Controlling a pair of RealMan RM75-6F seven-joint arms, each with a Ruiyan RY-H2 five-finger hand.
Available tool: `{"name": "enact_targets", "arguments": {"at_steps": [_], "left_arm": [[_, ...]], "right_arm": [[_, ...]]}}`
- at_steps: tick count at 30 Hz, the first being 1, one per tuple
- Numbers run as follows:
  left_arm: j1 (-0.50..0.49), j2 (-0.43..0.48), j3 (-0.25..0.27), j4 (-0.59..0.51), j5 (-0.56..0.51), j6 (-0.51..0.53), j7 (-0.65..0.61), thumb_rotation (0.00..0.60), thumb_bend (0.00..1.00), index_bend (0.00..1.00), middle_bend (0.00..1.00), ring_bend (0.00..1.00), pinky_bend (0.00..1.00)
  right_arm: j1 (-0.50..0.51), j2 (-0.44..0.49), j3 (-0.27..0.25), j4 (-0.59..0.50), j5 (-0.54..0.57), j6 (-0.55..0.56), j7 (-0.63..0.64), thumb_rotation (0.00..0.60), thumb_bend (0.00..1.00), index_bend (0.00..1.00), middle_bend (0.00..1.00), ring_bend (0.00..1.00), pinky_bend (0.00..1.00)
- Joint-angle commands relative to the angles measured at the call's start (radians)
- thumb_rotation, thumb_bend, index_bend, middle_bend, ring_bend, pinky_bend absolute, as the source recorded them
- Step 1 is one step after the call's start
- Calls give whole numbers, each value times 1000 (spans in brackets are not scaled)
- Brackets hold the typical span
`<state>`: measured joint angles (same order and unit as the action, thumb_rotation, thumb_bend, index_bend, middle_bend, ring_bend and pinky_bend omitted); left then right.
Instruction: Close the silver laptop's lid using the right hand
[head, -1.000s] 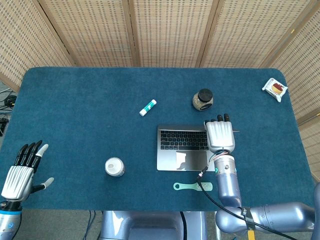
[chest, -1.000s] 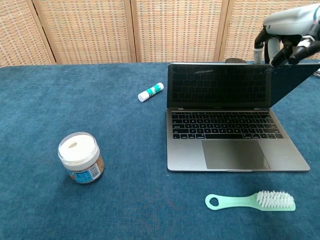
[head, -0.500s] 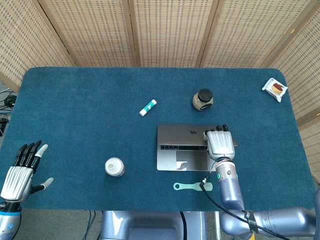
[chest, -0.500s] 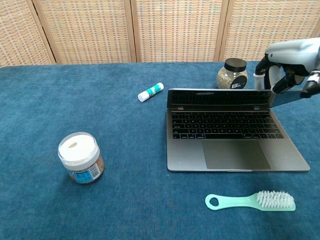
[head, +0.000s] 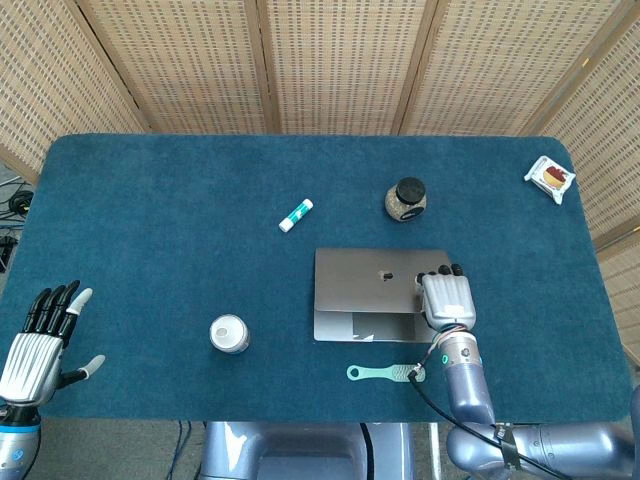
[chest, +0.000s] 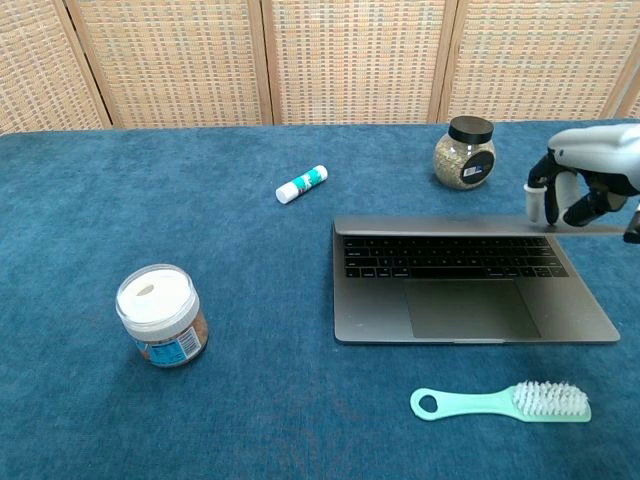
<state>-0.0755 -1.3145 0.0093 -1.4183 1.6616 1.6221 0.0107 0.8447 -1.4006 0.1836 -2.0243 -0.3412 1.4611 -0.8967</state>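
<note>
One moment, lid nearly down.
Left hand (head: 38, 345): released, fingers spread, at near left table edge, holding nothing.
Silver laptop (head: 372, 281): right of centre; base flat on blue table (head: 170, 220).
Lid (chest: 440, 225): thin, rigid, hinged; light resistance likely, glass inside fragile.
Right hand (head: 446, 298): fingers curled over lid's right edge, pressing down.
Contact advice: flat, gentle pressure near free edge.

Grey metal right hand (chest: 590, 185) runs off chest view's right edge; fingers (chest: 578, 205) curl over the thin silver laptop lid (chest: 450, 226), so contact w/ lid underside can't be told. In head view, lid (head: 375, 279) hides keys under fingertips (head: 440, 271). Small white packet (head: 550, 178) far beyond fingertips: contents too small to tell.
</note>
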Motion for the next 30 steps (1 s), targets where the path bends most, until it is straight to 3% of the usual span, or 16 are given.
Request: {"name": "enact_targets", "arguments": {"at_steps": [1, 30], "left_arm": [[0, -1, 1, 0, 1, -2, 2, 600, 13, 0, 0, 0, 0], [3, -1, 4, -4, 12, 4, 10, 600, 12, 0, 0, 0, 0]], "right_arm": [[-12, 2, -7, 10, -3, -14, 12, 600, 1000, 401, 388, 200, 123], [-86, -55, -58, 163, 4, -186, 110, 600, 1000, 402, 387, 200, 123]]}}
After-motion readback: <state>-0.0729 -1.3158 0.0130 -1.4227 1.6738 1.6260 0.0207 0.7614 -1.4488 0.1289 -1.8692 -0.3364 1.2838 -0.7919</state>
